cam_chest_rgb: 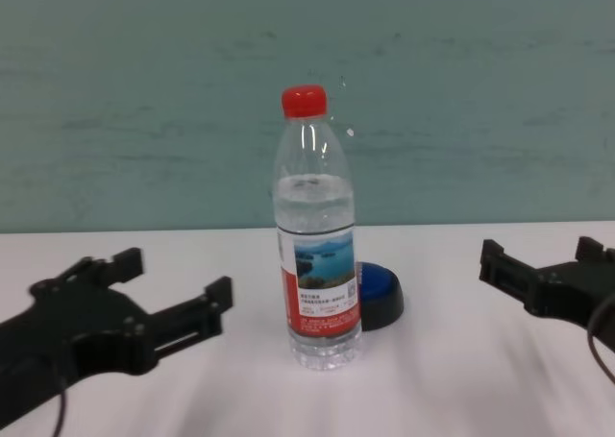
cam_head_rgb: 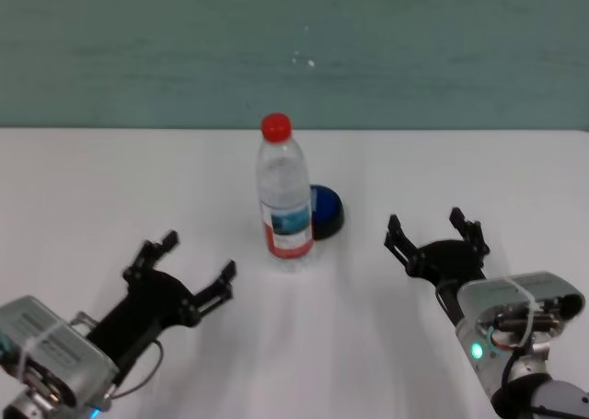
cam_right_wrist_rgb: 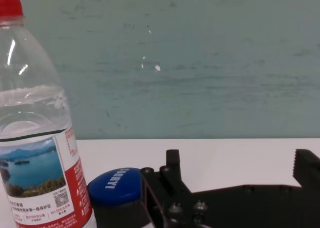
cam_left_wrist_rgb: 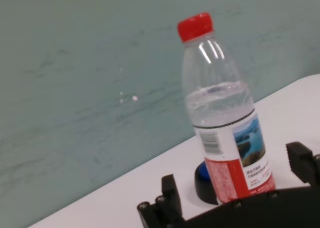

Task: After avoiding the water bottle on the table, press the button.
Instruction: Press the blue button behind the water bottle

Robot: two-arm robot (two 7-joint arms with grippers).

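Observation:
The water bottle (cam_head_rgb: 283,193) stands upright at the middle of the white table (cam_head_rgb: 110,180), with its red cap on. The blue-topped button (cam_head_rgb: 326,210) sits on its black base right behind the bottle, to its right, and is partly hidden by it. My left gripper (cam_head_rgb: 198,256) is open and empty, low over the table to the front left of the bottle. My right gripper (cam_head_rgb: 428,224) is open and empty to the right of the button, about level with it. The right wrist view shows the bottle (cam_right_wrist_rgb: 35,138) and the button (cam_right_wrist_rgb: 117,188) side by side.
A teal wall (cam_head_rgb: 414,51) runs along the table's far edge. Bare tabletop lies to the left and right of the bottle and between the two grippers. Nothing else stands on the table.

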